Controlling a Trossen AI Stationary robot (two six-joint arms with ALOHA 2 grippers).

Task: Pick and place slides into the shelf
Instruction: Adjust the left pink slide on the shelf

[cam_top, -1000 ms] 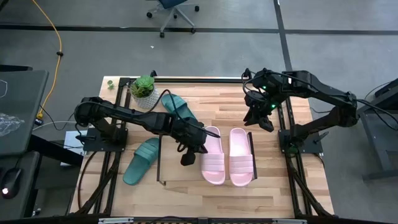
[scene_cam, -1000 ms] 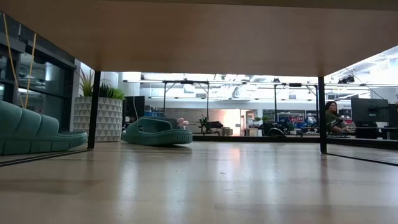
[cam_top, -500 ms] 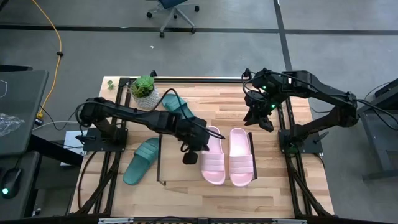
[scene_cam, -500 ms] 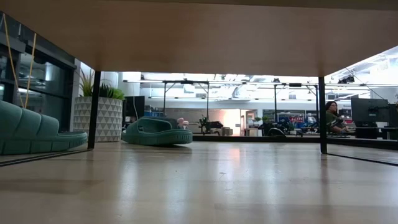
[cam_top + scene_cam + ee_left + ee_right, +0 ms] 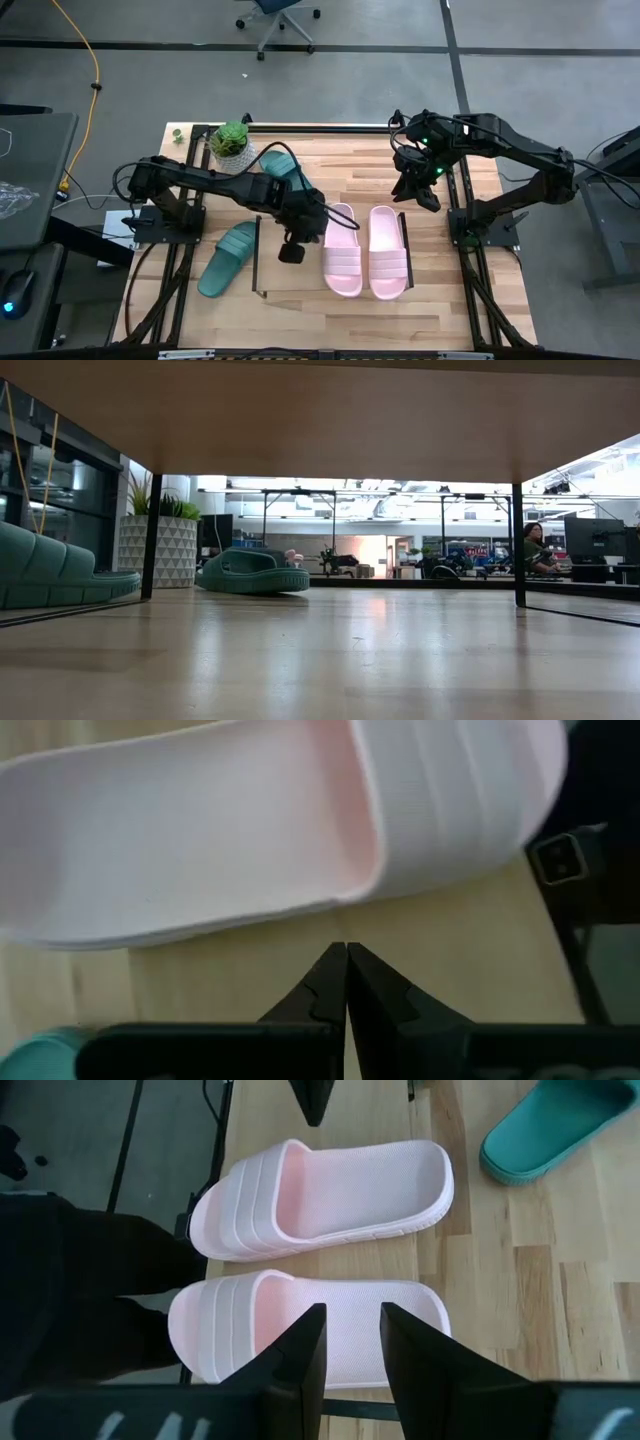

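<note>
Two pale pink slides point(image 5: 343, 250) point(image 5: 388, 250) lie side by side, soles down, on the shelf's light wood top point(image 5: 300, 285). One teal slide point(image 5: 228, 258) lies on the table left of the shelf. Another teal slide point(image 5: 285, 170) lies farther back, partly under my left arm. My left gripper point(image 5: 292, 252) hovers shut just left of the nearer pink slide point(image 5: 250, 830), touching nothing. My right gripper point(image 5: 425, 195) hangs open and empty above the far right of the shelf, with the pink slides point(image 5: 320, 1185) below it.
A potted plant point(image 5: 231, 145) stands at the far left of the table. The low view looks under the shelf top, past the thin black legs point(image 5: 150, 535) point(image 5: 518, 545), to the teal slides point(image 5: 252, 572) point(image 5: 50, 575). A person point(image 5: 535, 550) sits far behind.
My left gripper has drawn back a little toward the table's left edge, away from the nearer pink slide. It has tipped as it went and has stayed shut. The slides have not moved.
</note>
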